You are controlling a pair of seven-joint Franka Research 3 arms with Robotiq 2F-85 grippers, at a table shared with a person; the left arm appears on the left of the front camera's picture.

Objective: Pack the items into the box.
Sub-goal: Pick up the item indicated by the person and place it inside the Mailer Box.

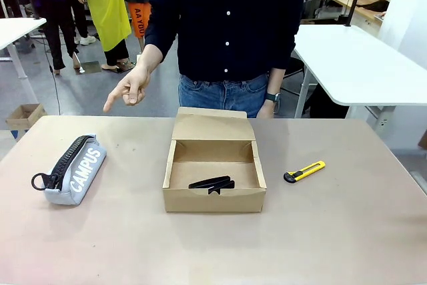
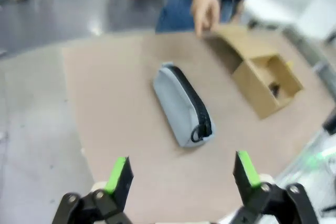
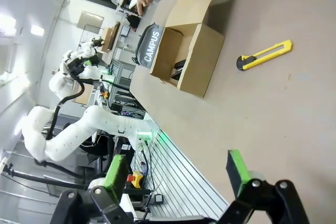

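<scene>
A brown cardboard box [image 1: 213, 198] stands open at the table's middle with its lid [image 1: 213, 125] tipped back. A flat black elongated object [image 1: 211, 183] lies inside it. The grey-blue "CAMPUS" pouch [image 1: 73, 169] lies on the table to the box's left. A yellow-and-black utility knife [image 1: 304, 171] lies to its right. My left gripper [image 2: 182, 172] hangs open above the table, short of the pouch [image 2: 183, 104], with the box [image 2: 266, 80] beyond. My right gripper [image 3: 176, 173] is open too, with the knife [image 3: 264, 55] and box [image 3: 190, 59] well ahead of it.
A person in a dark shirt stands at the far side, one hand [image 1: 129, 89] held out above the table's far left edge. A white table [image 1: 360, 65] stands behind on the right. A small cardboard box [image 1: 24, 115] sits on the floor at the far left.
</scene>
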